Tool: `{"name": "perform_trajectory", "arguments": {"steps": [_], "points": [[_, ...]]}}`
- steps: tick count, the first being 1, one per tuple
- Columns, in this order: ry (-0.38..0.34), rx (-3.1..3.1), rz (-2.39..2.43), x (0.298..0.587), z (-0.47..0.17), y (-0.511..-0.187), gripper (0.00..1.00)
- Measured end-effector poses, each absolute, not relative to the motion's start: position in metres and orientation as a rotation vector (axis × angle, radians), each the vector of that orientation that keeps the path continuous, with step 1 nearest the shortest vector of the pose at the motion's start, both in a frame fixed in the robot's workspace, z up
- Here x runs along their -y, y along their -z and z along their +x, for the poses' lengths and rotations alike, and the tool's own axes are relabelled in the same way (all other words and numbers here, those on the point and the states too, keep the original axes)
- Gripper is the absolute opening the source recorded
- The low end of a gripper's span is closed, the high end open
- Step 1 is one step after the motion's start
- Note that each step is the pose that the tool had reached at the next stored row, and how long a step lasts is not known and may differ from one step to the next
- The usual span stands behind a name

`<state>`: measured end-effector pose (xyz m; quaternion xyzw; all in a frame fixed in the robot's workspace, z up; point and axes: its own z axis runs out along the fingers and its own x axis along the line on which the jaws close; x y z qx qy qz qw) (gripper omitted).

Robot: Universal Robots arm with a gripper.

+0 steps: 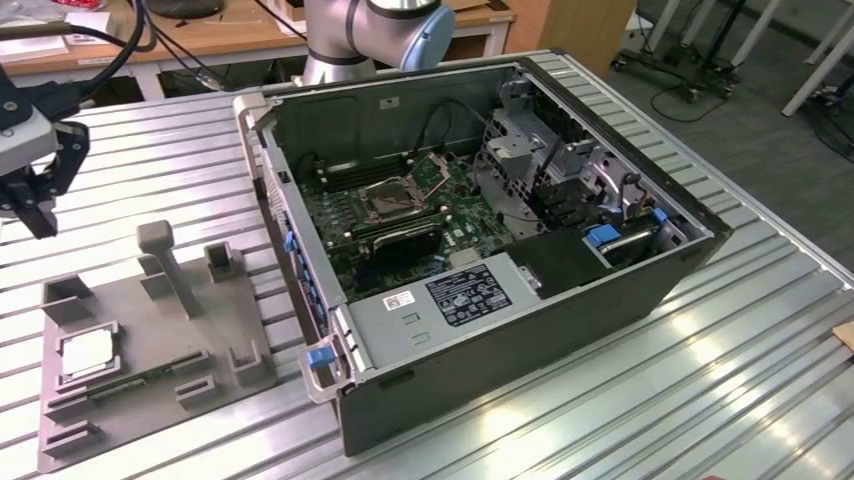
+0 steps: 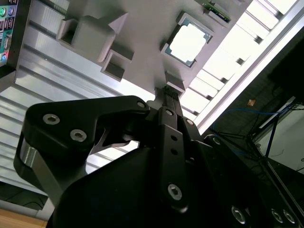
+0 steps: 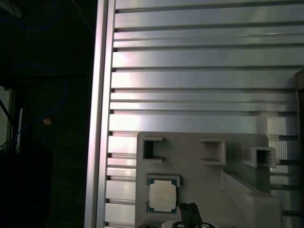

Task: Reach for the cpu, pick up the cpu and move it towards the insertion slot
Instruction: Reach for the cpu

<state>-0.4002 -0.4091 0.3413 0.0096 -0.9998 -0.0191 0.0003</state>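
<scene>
Grey plastic fixture (image 1: 150,340) lies on the slatted metal table (image 1: 174,150), beside the open computer case (image 1: 561,330). The cpu (image 1: 87,352) (image 2: 188,42) (image 3: 162,195) sits silver face up in the fixture's square recess, on the side away from the case. The gripper (image 1: 38,215) (image 2: 167,92) (image 3: 190,208) hangs near the fixture, apart from the cpu, fingers together, holding nothing. The insertion slot (image 1: 391,197) is on the green board inside the case, well apart from the fixture.

Exterior view looks down; both wrist views closely share the cpu (image 2: 188,42) (image 3: 162,196).
</scene>
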Motion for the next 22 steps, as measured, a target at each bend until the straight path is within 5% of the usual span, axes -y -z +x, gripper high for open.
{"name": "perform_trajectory", "arguments": {"steps": [22], "points": [[0.060,3.140,0.030,0.4118,-0.4021,-0.3365,0.11]]}}
